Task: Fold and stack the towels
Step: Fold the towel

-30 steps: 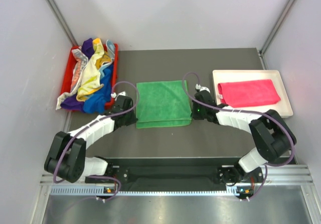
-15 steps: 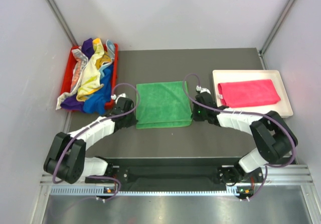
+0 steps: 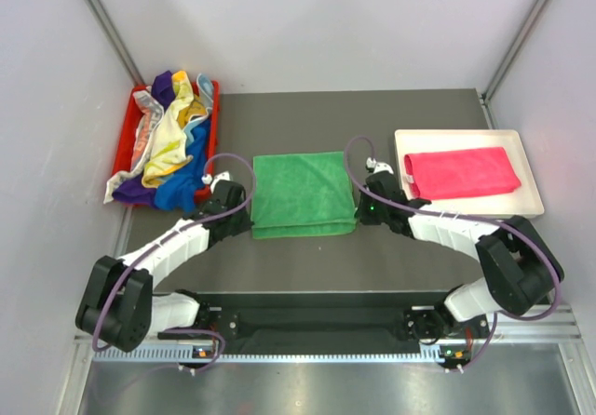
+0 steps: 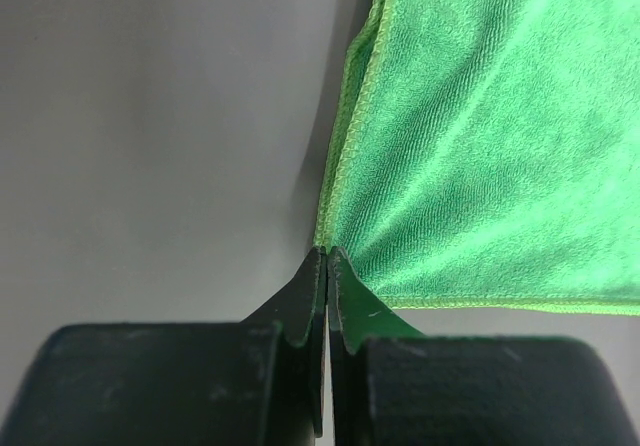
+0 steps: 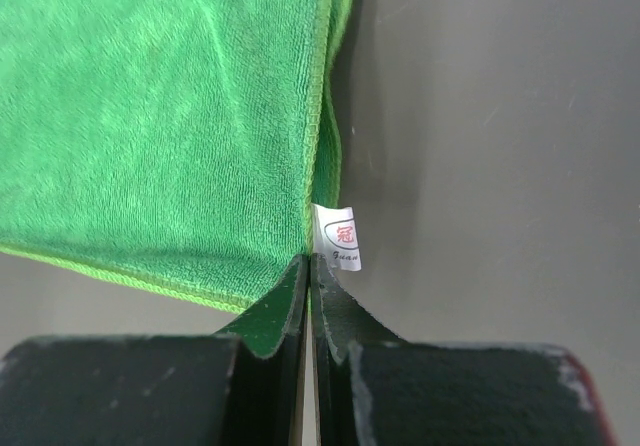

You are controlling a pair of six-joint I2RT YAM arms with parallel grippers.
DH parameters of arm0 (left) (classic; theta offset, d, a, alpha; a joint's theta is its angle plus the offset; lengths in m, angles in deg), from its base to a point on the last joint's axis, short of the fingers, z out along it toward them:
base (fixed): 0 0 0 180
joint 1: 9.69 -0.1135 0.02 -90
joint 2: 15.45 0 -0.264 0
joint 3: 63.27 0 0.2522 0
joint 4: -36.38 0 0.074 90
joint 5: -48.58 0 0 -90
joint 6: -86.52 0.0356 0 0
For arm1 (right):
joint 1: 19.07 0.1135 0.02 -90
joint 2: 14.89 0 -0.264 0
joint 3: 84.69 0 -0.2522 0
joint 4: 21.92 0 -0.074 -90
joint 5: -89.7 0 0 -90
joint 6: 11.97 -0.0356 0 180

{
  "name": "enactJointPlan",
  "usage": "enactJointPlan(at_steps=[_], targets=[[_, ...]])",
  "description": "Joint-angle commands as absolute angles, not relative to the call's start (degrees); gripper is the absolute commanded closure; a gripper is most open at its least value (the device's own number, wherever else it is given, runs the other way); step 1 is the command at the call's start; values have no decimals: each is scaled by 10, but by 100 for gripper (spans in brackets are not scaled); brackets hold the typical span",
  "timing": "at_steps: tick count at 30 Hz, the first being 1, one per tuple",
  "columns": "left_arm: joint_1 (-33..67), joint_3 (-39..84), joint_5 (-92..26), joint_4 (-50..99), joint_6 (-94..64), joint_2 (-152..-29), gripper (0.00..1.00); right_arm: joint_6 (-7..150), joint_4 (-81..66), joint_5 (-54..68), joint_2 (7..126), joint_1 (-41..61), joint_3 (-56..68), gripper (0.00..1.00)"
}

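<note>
Nearest the arm bases, the left gripper point(image 4: 327, 258) had its fingers pressed together on the near-left corner of the green towel point(image 3: 303, 192). The right gripper point(image 5: 308, 264) was clamped in the same way on the near-right corner, just beside a small white label point(image 5: 335, 236) sewn into the hem. The cloth drew into tight creases that fanned out from each pinch.

The green towel lay mid-table point(image 3: 307, 257), between the two wrists, mostly flat. Its right edge seemed to show more than one layer, so it may already have been doubled. It looked light, limp and fuzzy. It would probably sag and drape rather than hold a shape, and was unlikely to slip from the pads. The stitched hems at the corners seemed the soundest hold, since a single-layer pinch could let a lower layer drop. Carrying both near corners evenly toward the far hem would likely keep the edges square.

Bare dark table stretched beyond the far hem to the back edge, which gave open room for a fold away from the arms. At the left, near the left wrist, the red bin point(image 3: 212, 145) held a heap of loose towels point(image 3: 168, 159), some spilling over its near rim. On the right, the white tray point(image 3: 531, 206) carried a folded pink towel point(image 3: 461, 173), and the right wrist was just beside the tray's near-left corner.
</note>
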State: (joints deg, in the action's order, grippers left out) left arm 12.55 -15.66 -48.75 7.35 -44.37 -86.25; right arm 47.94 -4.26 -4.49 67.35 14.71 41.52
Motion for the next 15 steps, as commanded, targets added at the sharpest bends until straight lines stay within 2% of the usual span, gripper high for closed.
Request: enactJointPlan(at_steps=[1, 13, 14, 15], targets=[[125, -175, -500, 72, -450, -847, 100, 472, -60, -46, 664, 163, 438, 100], [129, -207, -463, 110, -456, -875, 100, 464, -96, -48, 687, 170, 474, 100], [129, -205, -461, 107, -455, -874, 97, 465, -94, -50, 684, 170, 473, 98], [129, -202, -461, 100, -453, -872, 88, 466, -91, -50, 683, 170, 472, 90]])
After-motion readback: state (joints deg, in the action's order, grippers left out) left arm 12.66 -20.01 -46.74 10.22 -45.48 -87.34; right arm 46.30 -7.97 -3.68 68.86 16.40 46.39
